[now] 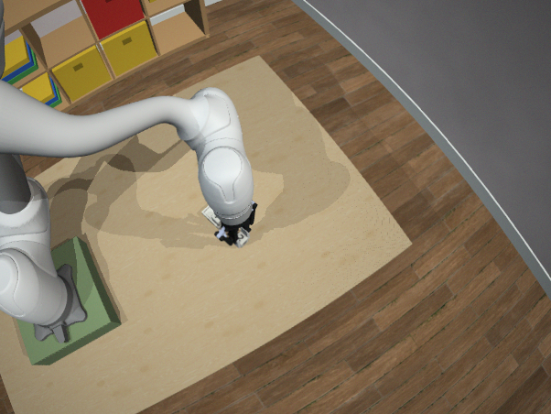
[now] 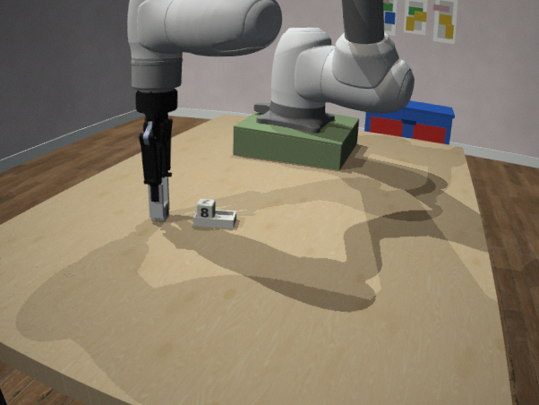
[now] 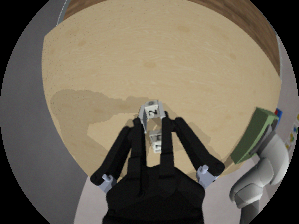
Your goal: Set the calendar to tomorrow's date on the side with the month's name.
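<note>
Standing near the tabletop [image 2: 313, 314] middle, the claw [image 2: 158, 214] is clamped on one cube [image 2: 159, 209], probably to turn it; the other cube [image 2: 206, 209] waits in the tray [image 2: 226, 219]

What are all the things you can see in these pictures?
Table: one, light wood, under everything.
Tray: one, pale grey, flat on the table.
Cube showing 8: one, pale grey, standing at one end of the tray.
Cube showing 2: one, pale grey, between the gripper's fingers beside the tray, low over the table.
Base block: one, green, at the table's far side.
Shelf unit: one, brown, on the floor.
Bins: three yellow, one red, in the shelf.
Cabinet: one, blue and red, by the wall.
Posters: three, on the wall.
Arm: one, white.
Gripper: one, black, shut on the cube.
</note>
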Robot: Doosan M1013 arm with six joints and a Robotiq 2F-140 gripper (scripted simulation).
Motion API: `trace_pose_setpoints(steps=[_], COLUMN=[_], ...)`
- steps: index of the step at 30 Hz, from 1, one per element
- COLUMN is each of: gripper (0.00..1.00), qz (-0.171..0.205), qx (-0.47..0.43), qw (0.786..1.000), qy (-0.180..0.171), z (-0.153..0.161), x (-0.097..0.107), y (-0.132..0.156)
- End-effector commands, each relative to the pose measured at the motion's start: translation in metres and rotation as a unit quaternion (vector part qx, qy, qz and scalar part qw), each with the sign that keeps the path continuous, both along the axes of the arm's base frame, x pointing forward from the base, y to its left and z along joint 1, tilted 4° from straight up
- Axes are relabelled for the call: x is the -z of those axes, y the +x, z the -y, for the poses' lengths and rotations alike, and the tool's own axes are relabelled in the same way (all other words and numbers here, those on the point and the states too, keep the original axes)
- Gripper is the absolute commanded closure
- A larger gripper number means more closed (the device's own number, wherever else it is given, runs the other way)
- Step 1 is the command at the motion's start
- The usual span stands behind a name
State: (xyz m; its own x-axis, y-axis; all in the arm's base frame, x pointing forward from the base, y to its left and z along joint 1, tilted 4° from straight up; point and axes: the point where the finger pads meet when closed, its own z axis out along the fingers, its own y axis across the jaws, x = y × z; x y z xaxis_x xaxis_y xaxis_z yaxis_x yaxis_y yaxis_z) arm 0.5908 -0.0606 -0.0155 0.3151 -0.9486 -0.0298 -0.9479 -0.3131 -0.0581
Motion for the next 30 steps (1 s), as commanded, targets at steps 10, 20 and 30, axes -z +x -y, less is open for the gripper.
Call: trace_pose_setpoints(steps=[10, 20, 30], gripper=[0.84, 0.84, 0.82], qz=[0.0, 0.0, 0.0], qx=[0.0, 0.0, 0.0], qw=[1.0, 1.0, 1.0], qy=[0.0, 0.0, 0.0], z=[0.0, 0.0, 0.0], x=[-0.0001, -0.0001, -0.0001], y=[0.0, 0.0, 0.0])
